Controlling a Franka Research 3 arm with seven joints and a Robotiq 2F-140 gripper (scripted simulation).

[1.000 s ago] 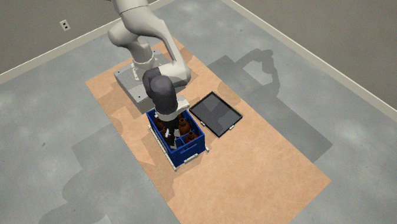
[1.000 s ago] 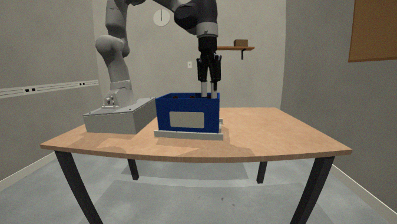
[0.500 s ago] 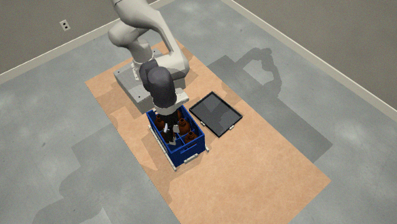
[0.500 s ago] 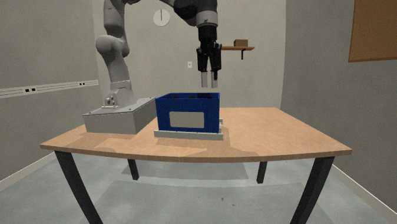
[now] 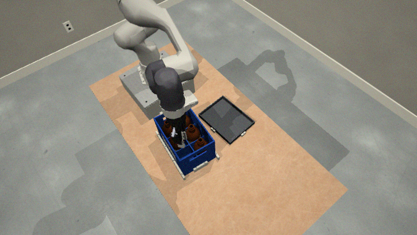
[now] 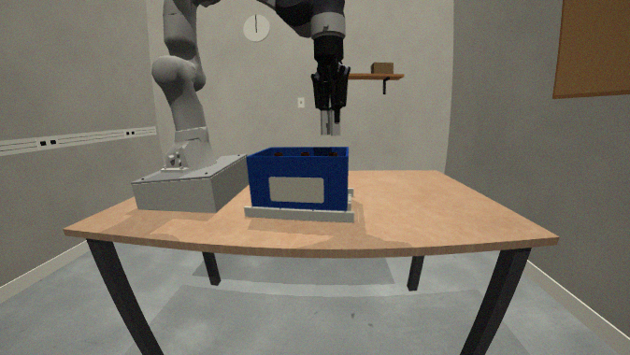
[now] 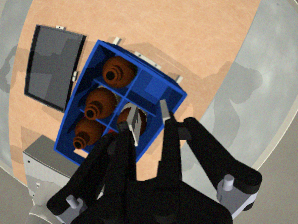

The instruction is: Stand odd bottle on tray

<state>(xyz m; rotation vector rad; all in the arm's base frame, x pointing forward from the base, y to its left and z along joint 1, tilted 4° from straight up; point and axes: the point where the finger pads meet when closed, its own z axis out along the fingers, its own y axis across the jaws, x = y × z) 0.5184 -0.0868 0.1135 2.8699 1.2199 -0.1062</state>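
Bottles [image 5: 192,133] [image 6: 305,154] [image 7: 119,71] stand in the crate [image 5: 202,161] [image 6: 262,187] [image 7: 172,93], apparently below the gripper [image 5: 182,140] [image 6: 330,134] [image 7: 150,111].

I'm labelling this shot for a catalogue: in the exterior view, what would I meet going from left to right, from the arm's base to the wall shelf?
Base, crate, gripper, small box on the shelf.

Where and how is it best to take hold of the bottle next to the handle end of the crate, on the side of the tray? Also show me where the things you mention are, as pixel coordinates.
Probably best by the narrow neck of that bottle [image 5: 201,145] [image 7: 119,71], from straight above: it stands upright, its shoulder widens below the neck, and the walls of the crate [image 5: 198,164] [image 6: 262,182] [image 7: 95,52] block the sides.
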